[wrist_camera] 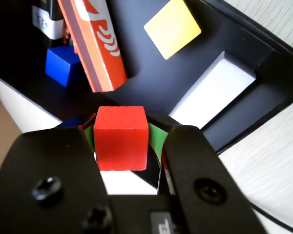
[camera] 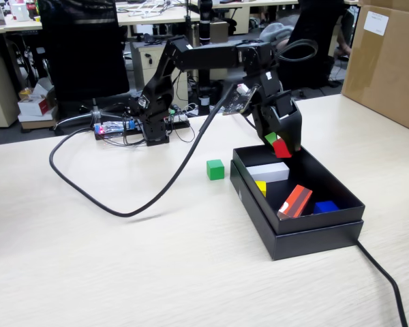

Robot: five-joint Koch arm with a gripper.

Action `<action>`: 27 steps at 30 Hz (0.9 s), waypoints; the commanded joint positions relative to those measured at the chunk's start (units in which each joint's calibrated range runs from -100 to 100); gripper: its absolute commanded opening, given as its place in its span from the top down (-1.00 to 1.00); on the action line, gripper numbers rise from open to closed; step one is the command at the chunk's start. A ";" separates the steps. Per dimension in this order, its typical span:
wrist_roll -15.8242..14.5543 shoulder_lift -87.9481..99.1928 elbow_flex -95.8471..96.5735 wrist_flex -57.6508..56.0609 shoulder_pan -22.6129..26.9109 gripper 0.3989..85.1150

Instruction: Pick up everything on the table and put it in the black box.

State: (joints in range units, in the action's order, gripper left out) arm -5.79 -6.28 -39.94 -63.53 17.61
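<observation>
Fixed view: gripper (camera: 281, 144) clamped on the red cube (camera: 282, 148), hanging over the black box (camera: 307, 235) far edge; green cube (camera: 215, 169) sits on open table (camera: 123, 266) at 9 o'clock. Wrist view: red cube (wrist_camera: 120, 138) pinched between the jaws, yellow cube (wrist_camera: 172, 27) at 12 o'clock inside.

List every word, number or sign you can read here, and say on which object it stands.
No text is readable except "EL" on the gripper's grey label.
Orange-red block: white curved stripes, a graphic with no letters.
White label beside it: print too blurred.
White sticker on the brown carton: too small to read.
</observation>
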 commanded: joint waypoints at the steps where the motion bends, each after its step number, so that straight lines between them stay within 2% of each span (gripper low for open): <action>1: 2.59 0.14 -4.31 0.68 0.24 0.99; 6: 4.64 -3.30 -2.95 0.77 0.20 0.99; 13: 4.44 -5.25 -0.14 1.37 -0.05 0.98; 15: 4.44 -5.60 0.95 1.54 -0.20 0.84; 19: 4.10 -5.60 3.76 1.72 -0.59 0.79; 20: 4.10 -5.60 4.22 1.72 -0.68 0.67; 22: 4.10 -5.02 4.31 1.72 -0.78 0.65; 27: 4.10 -3.88 4.31 1.63 -1.03 0.38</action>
State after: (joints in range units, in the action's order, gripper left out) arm -2.08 -13.79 -33.82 -63.45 16.87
